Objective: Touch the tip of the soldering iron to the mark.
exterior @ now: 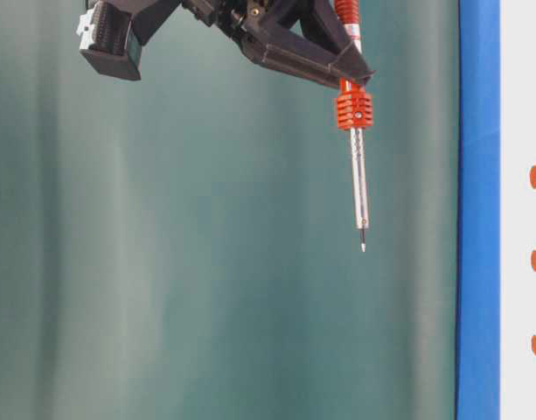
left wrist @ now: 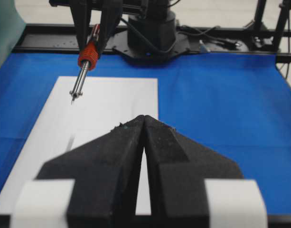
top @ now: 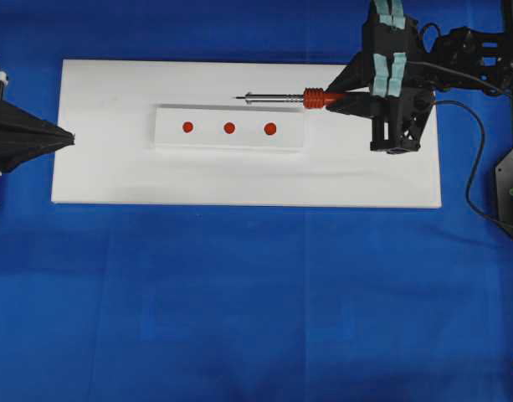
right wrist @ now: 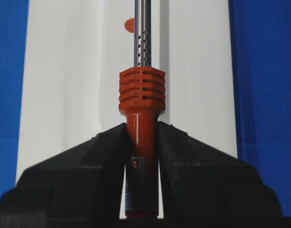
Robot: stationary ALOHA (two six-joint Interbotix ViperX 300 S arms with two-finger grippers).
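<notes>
1. Overhead exterior view: a blue cloth [top: 239,301] is spread over the table; a flat white board [top: 105,180] is laid on it, matte and rectangular.
2. A smaller raised white block [top: 231,141] is set on the board, with three red dots in a row: the left mark [top: 187,127], the middle mark [top: 229,128] and the right mark [top: 270,129].
3. The right gripper [top: 344,99] is clamped on the soldering iron [top: 281,98] at its smooth red-orange handle, just behind the ribbed collar; the right wrist view shows the jaws pressed on both sides.
4. Key relation: the iron's long axis is run along the row of marks, with the tip [top: 238,98] pointed toward the left arm. The tip is held clear above the surface and offset to the block's far side, roughly level with the middle mark.
5. The shaft is thin perforated silver metal, ending in a fine dark point.
6. The left gripper [top: 68,138] is parked at the board's left edge, jaws shut on nothing. The right arm is judged to be the working one.
</notes>
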